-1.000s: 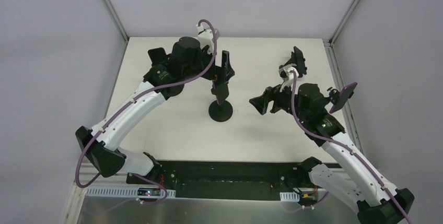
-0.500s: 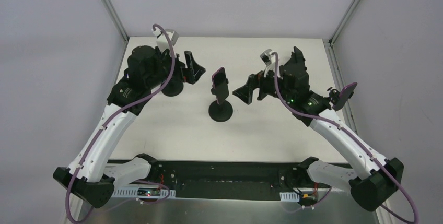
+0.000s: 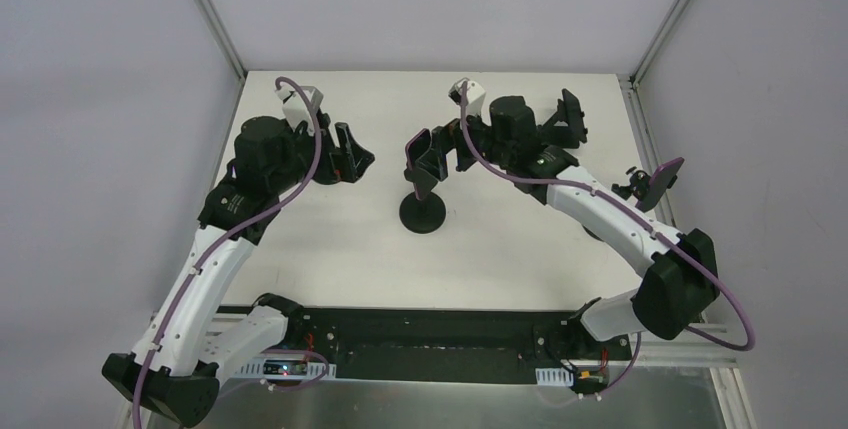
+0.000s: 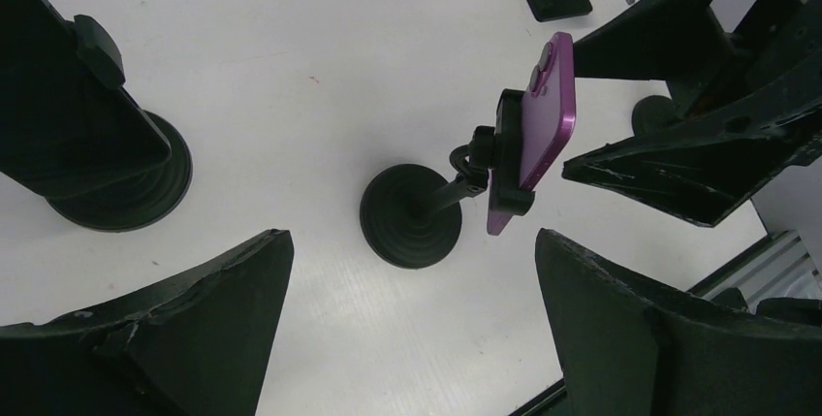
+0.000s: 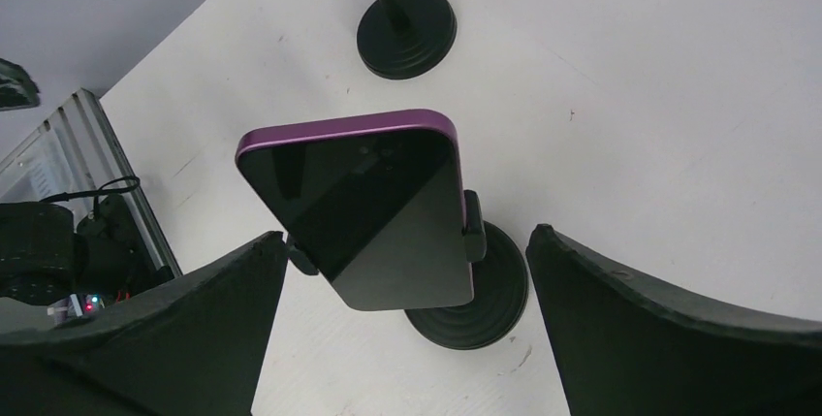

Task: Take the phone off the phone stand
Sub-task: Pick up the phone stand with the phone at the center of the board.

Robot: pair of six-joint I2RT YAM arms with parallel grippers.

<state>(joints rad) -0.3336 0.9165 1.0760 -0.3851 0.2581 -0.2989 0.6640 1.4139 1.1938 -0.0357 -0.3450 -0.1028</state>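
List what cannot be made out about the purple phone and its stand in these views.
Top external view: the right gripper crowds the phone; whether its fingers touch it is unclear.
Right wrist view: the phone hides the stem and most of the clamp of the stand; only part of its base shows.
Left wrist view: the phone is edge-on, screen unseen; another stand is cut off by the frame edge.

phone [image 5: 363,205] sits on phone stand [image 5: 482,311], mid table [image 3: 330,239].
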